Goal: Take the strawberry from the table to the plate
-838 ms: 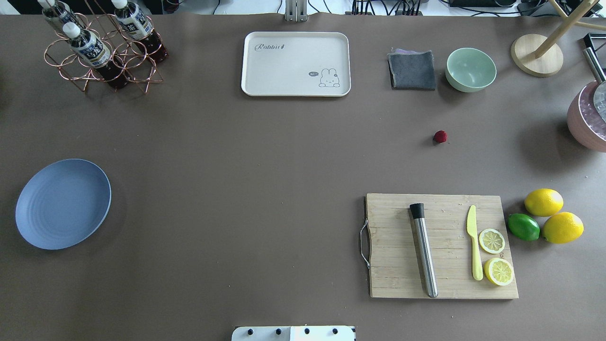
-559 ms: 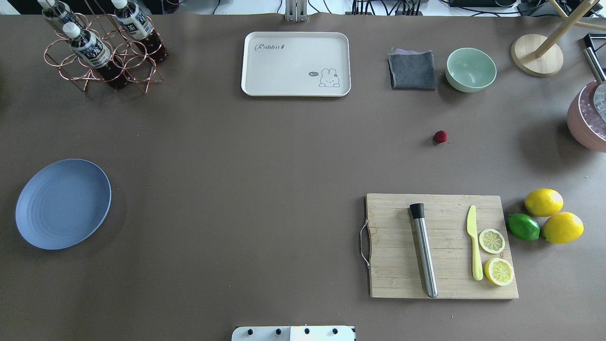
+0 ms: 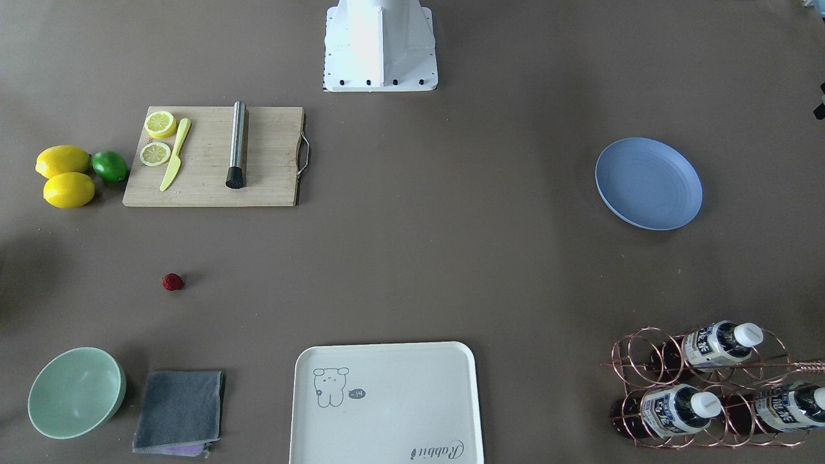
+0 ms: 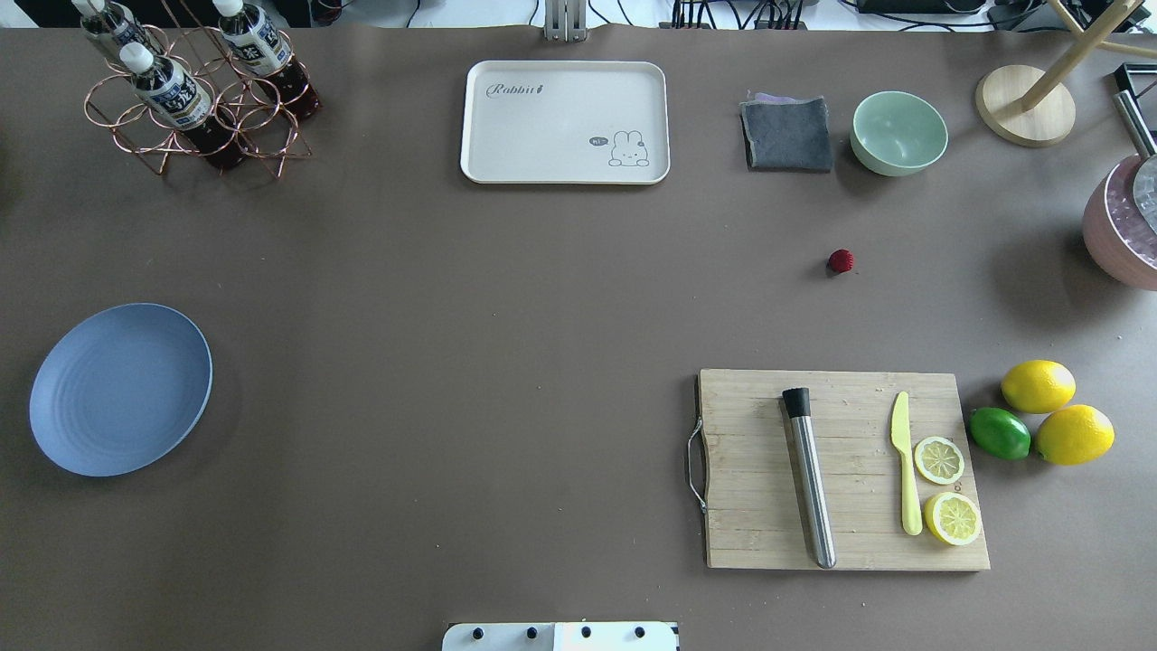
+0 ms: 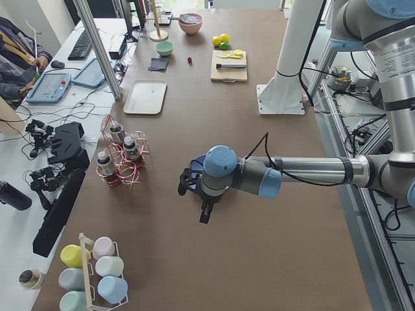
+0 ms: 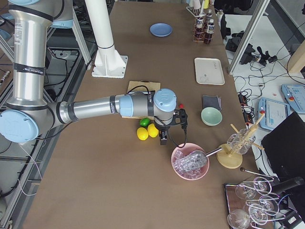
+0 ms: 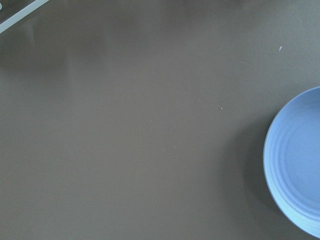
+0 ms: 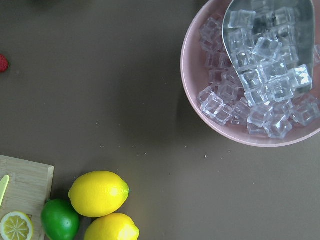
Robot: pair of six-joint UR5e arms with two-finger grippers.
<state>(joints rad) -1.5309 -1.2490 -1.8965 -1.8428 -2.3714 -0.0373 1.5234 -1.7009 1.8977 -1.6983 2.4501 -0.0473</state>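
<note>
Tabletop [image 4: 506,298]: carries everything. The task's two things lie well apart on it, on opposite halves, so the whole carry is yet to be done.
Cutting board [image 4: 759,470]: on the robot's right, nearer the robot than the berry. It plays no part in this task.
Plate [image 4: 120,389]: at the robot's left edge, bare, with nothing on it. Delivery has not happened.
Left end effector [image 5: 203,214]: hangs over bare surface just beside the plate, whose rim shows in its wrist camera. It appears only in a side view, with its jaws wide open.
Right end effector [image 6: 163,138]: hangs above the lemons [image 6: 147,131] and near the pink bowl of ice [image 6: 190,162]. It too appears only from the side, so I cannot tell whether it is wide or narrow. Nothing can be seen in it.
Strawberry [image 4: 841,261]: alone on open surface between the green bowl [image 4: 898,132] and the cutting board, touching neither and untouched by either arm. It sits at the left edge of the right wrist view.
Progress: by my reading nothing is done. Approach, grasp, carry and release are all left.
</note>
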